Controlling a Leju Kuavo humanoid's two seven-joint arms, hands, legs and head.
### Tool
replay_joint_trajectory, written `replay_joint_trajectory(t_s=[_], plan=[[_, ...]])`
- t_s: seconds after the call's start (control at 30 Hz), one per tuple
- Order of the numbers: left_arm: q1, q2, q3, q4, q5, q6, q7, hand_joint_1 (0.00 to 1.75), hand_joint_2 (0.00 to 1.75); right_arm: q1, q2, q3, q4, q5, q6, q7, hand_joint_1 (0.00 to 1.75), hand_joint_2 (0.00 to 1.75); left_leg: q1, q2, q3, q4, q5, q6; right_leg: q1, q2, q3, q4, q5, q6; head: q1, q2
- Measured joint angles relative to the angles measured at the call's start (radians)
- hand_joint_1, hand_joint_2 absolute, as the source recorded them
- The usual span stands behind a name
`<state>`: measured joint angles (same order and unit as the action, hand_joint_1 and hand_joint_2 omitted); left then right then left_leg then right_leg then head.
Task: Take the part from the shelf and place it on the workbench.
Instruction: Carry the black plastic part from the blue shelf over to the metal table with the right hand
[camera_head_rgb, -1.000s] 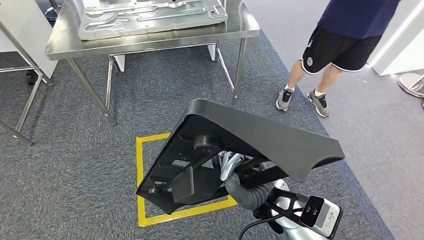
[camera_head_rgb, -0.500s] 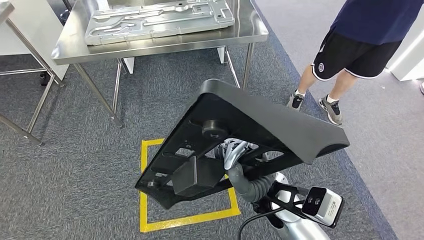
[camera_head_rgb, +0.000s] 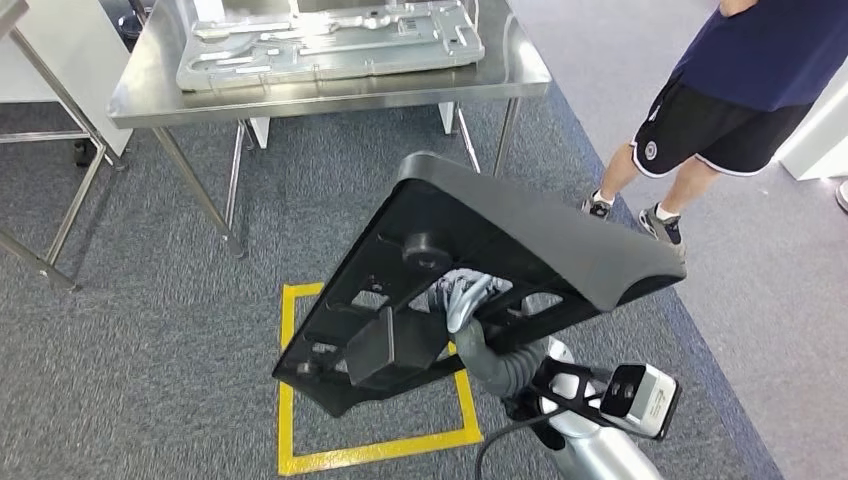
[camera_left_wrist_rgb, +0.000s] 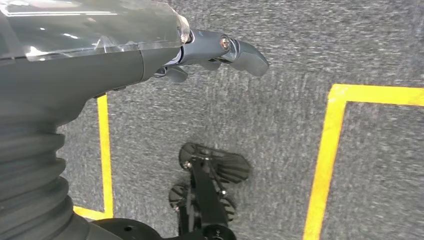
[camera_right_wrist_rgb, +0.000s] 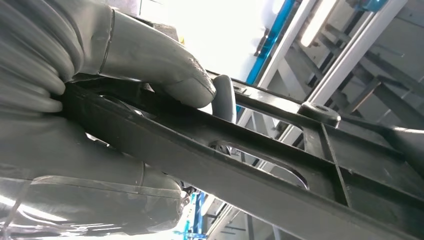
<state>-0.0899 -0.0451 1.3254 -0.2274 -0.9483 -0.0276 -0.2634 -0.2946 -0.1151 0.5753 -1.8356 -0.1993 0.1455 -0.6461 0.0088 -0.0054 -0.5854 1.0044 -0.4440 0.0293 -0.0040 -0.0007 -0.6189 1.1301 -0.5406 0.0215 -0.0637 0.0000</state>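
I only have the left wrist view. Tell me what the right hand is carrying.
Observer: The right hand grips a large black plastic part from underneath, holding it tilted above the yellow floor square.
Operator: Report where the workbench is.
Observer: A steel workbench stands ahead, beyond the yellow square, with a grey metal panel lying on it.
Operator: Say who is nearby.
Observer: A person in dark shorts stands on the carpet to the right of the workbench.
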Motion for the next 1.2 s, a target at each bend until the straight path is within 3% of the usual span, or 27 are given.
replay_joint_trajectory(t_s=[0.07, 0.1, 0.13, 0.2, 0.27, 0.3, 0.37, 0.43, 0.5, 0.57, 0.6, 0.63, 0.67, 0.73, 0.8, 0.9, 0.97, 1.03, 1.1, 1.13, 1.17, 1.2], plan=[[0.000, 0.000, 0.000, 0.000, 0.000, 0.000, 0.000, 0.00, 1.75, 0.001, -0.001, 0.000, 0.004, -0.003, -0.001, 0.000, 1.75, 1.75, -0.001, -0.001, 0.005, 0.000, -0.007, 0.005, -0.002, 0.000, -0.079, 0.129, -0.044, 0.004, 0.000, 0.000], [0.001, 0.000, 0.000, 0.000, 0.000, 0.001, 0.000, 0.00, 1.75, 0.002, -0.002, 0.000, 0.007, -0.003, -0.001, 0.000, 1.75, 1.75, -0.001, -0.002, 0.009, 0.001, -0.011, 0.005, -0.003, 0.000, -0.106, 0.164, -0.044, 0.005, 0.000, 0.000], [0.002, 0.000, 0.000, 0.000, 0.000, 0.001, 0.000, 0.00, 1.75, 0.003, -0.002, 0.000, 0.009, -0.004, -0.001, 0.000, 1.75, 1.75, -0.002, -0.003, 0.014, 0.001, -0.016, 0.005, -0.003, 0.000, -0.116, 0.163, -0.025, 0.005, 0.000, 0.000], [0.003, 0.000, 0.000, 0.000, 0.000, 0.001, 0.000, 0.00, 1.75, 0.003, -0.003, 0.000, 0.012, -0.004, -0.001, -0.001, 1.75, 1.75, -0.003, -0.006, 0.031, 0.001, -0.027, 0.002, -0.002, 0.000, -0.073, 0.047, 0.061, -0.002, 0.000, 0.000], [0.002, -0.001, 0.000, 0.000, 0.000, 0.001, 0.000, 0.00, 1.75, 0.002, -0.004, 0.000, 0.012, -0.005, -0.002, -0.001, 1.75, 1.75, -0.004, -0.008, 0.042, 0.001, -0.039, -0.004, 0.003, 0.001, -0.016, -0.078, 0.115, -0.012, 0.000, 0.000], [0.002, -0.002, 0.000, 0.000, 0.000, 0.001, -0.001, 0.00, 1.75, 0.002, -0.004, 0.000, 0.012, -0.006, -0.003, -0.001, 1.75, 1.75, -0.004, -0.008, 0.043, 0.000, -0.043, -0.009, 0.006, 0.002, -0.003, -0.108, 0.120, -0.016, 0.000, 0.000], [0.001, -0.002, 0.000, 0.000, 0.000, 0.001, -0.001, 0.00, 1.75, 0.001, -0.005, 0.000, 0.012, -0.008, -0.004, -0.002, 1.75, 1.75, -0.004, -0.008, 0.046, -0.003, -0.048, -0.020, 0.010, 0.003, 0.000, -0.119, 0.112, -0.023, 0.000, 0.000], [0.000, -0.002, 0.000, 0.000, 0.000, 0.001, -0.001, 0.00, 1.75, 0.000, -0.005, 0.000, 0.010, -0.009, -0.004, -0.001, 1.75, 1.75, -0.004, -0.006, 0.050, 0.004, -0.059, -0.029, 0.004, 0.003, 0.014, -0.130, 0.108, -0.032, 0.000, 0.000], [-0.001, -0.002, 0.000, 0.000, 0.001, 0.000, -0.001, 0.00, 1.75, -0.002, -0.004, 0.000, 0.009, -0.011, -0.005, 0.000, 1.75, 1.75, -0.003, -0.003, 0.018, 0.081, -0.098, -0.037, -0.003, -0.001, 0.034, -0.141, 0.103, -0.041, 0.000, 0.000], [-0.001, -0.002, 0.000, 0.000, 0.002, 0.000, 0.000, 0.00, 1.75, -0.004, -0.002, 0.000, 0.010, -0.013, -0.005, 0.000, 1.75, 1.75, 0.002, -0.002, -0.061, 0.221, -0.149, -0.046, -0.002, -0.003, 0.046, -0.142, 0.093, -0.045, 0.000, 0.000], [0.001, -0.002, 0.000, 0.000, 0.002, 0.000, 0.000, 0.00, 1.75, -0.004, -0.001, 0.000, 0.010, -0.013, -0.005, 0.000, 1.75, 1.75, 0.004, -0.002, -0.097, 0.274, -0.158, -0.050, -0.002, -0.003, 0.051, -0.142, 0.087, -0.045, 0.000, 0.000], [0.003, -0.001, 0.000, 0.000, 0.001, 0.000, 0.000, 0.00, 1.75, -0.003, -0.001, 0.000, 0.010, -0.014, -0.006, 0.001, 1.75, 1.75, 0.006, -0.002, -0.116, 0.291, -0.147, -0.053, -0.003, -0.002, 0.057, -0.141, 0.082, -0.044, 0.000, 0.000], [0.004, -0.001, 0.000, 0.000, 0.001, 0.000, 0.001, 0.00, 1.75, -0.003, -0.001, 0.000, 0.010, -0.014, -0.006, 0.001, 1.75, 1.75, 0.009, -0.001, -0.116, 0.267, -0.115, -0.055, -0.003, -0.001, 0.065, -0.141, 0.075, -0.042, 0.000, 0.000], [0.005, -0.001, 0.000, 0.000, 0.001, 0.000, 0.001, 0.00, 1.75, -0.003, -0.001, 0.000, 0.010, -0.015, -0.006, 0.001, 1.75, 1.75, 0.012, 0.002, -0.067, 0.133, -0.026, -0.054, -0.005, 0.000, 0.084, -0.138, 0.059, -0.035, 0.000, 0.000], [0.004, 0.000, 0.000, 0.000, 0.000, 0.000, 0.002, 0.00, 1.75, -0.005, -0.001, 0.000, 0.010, -0.016, -0.006, 0.001, 1.75, 1.75, 0.008, 0.003, -0.024, 0.031, 0.013, -0.045, -0.002, 0.000, 0.093, -0.134, 0.045, -0.023, 0.000, 0.000], [0.005, 0.000, 0.000, 0.000, 0.000, 0.000, 0.003, 0.00, 1.75, -0.005, 0.000, 0.000, 0.009, -0.017, -0.007, 0.002, 1.75, 1.75, 0.004, 0.001, -0.018, 0.015, 0.002, -0.023, 0.000, 0.001, 0.094, -0.136, 0.037, -0.006, 0.000, 0.000], [0.005, 0.000, 0.000, 0.000, 0.000, 0.000, 0.002, 0.00, 1.75, -0.007, 0.000, 0.000, 0.007, -0.017, -0.008, 0.001, 1.75, 1.75, 0.007, 0.000, -0.009, 0.008, -0.001, -0.009, -0.003, 0.001, 0.086, -0.109, 0.018, 0.005, 0.000, 0.000], [0.003, 0.000, 0.000, 0.000, 0.000, 0.000, 0.002, 0.00, 1.75, -0.008, 0.000, 0.000, 0.006, -0.017, -0.009, 0.001, 1.75, 1.75, 0.008, 0.000, 0.001, 0.003, -0.007, 0.001, -0.005, 0.001, 0.030, 0.001, -0.029, 0.011, 0.000, 0.000], [0.003, 0.000, 0.000, 0.000, 0.000, 0.000, 0.002, 0.00, 1.75, -0.007, -0.001, 0.000, 0.006, -0.017, -0.010, 0.001, 1.75, 1.75, 0.006, 0.000, 0.009, 0.003, -0.016, 0.006, -0.007, 0.001, -0.058, 0.137, -0.068, 0.015, 0.000, 0.000], [0.003, 0.000, 0.000, 0.000, 0.000, 0.000, 0.002, 0.00, 1.75, -0.006, -0.001, 0.000, 0.007, -0.017, -0.010, 0.001, 1.75, 1.75, 0.004, -0.001, 0.015, 0.003, -0.021, 0.007, -0.008, 0.001, -0.086, 0.169, -0.062, 0.015, 0.000, 0.000], [0.004, 0.000, 0.000, 0.000, 0.000, 0.000, 0.002, 0.00, 1.75, -0.005, -0.001, 0.000, 0.007, -0.018, -0.010, 0.001, 1.75, 1.75, 0.003, -0.002, 0.023, 0.003, -0.028, 0.007, -0.008, 0.001, -0.095, 0.160, -0.035, 0.013, 0.000, 0.000], [0.004, 0.000, 0.000, 0.000, 0.000, 0.000, 0.002, 0.00, 1.75, -0.005, -0.001, 0.000, 0.007, -0.019, -0.010, 0.001, 1.75, 1.75, 0.002, -0.004, 0.033, 0.003, -0.035, 0.005, -0.008, 0.001, -0.084, 0.111, 0.010, 0.009, 0.000, 0.000]])
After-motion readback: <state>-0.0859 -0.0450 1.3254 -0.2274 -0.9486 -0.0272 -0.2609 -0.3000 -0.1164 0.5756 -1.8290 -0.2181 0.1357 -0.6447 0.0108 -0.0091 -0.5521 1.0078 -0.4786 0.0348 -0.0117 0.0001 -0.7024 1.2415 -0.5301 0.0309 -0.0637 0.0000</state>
